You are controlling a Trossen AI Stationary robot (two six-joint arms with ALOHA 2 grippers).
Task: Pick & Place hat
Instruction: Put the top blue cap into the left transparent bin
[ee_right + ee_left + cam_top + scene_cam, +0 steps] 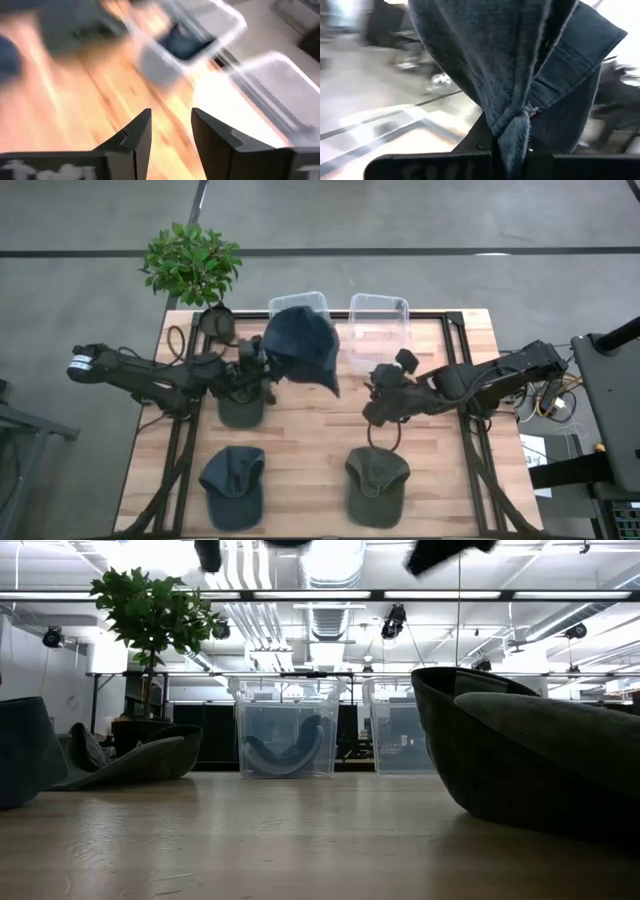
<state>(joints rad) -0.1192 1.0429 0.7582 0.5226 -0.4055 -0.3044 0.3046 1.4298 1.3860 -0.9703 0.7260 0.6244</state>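
A blue denim hat (302,343) is held in the air by my left gripper (266,366), over the near rim of the left clear bin (300,302). In the left wrist view the hat (520,55) fills the picture ahead of the shut gripper (512,147). Another blue hat lies inside that bin (285,753). My right gripper (381,407) hovers open over the table's middle; its fingers (171,132) hold nothing. My left gripper pinches a bunched fold of the denim hat's cloth (513,125) between its two fingers. The fingers come roughly level from the table's left side. The hat is lifted clear of the table and spreads out beyond the fingertips, its brim (328,378) toward the near right.
A second clear bin (380,315) stands to the right of the first at the far edge. A dark green hat (240,410) lies below the left arm and a blue hat (232,480) near the front left. A potted plant (192,265) stands at the far left corner.
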